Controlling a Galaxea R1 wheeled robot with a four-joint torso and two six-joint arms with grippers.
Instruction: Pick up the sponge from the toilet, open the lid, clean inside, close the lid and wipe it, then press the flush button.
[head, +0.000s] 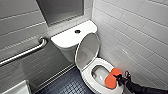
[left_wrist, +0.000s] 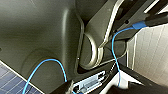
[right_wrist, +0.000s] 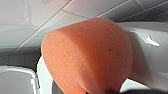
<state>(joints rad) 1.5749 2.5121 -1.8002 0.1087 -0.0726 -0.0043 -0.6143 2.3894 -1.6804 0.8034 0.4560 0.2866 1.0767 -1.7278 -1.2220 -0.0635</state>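
The sponge (head: 111, 77) is gripped by the right hand (head: 116, 78) and held over the bowl of the toilet (head: 86, 73); the lid (head: 86, 51) is raised against the tank (head: 68, 38).

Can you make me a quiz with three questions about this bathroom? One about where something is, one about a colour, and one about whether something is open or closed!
1. Where is the sponge?
A. on the windowsill
B. at the toilet bowl, in the right pincer
C. on the floor

2. What colour is the sponge?
A. blue
B. green
C. orange

3. How is the lid?
A. shut
B. raised
C. taken off

Answers:
1 B: the head view shows the pincer holding it over the bowl's rim.
2 C: it looks bright orange in the head and right wrist views.
3 B: it stands up in front of the tank, so the bowl is open.
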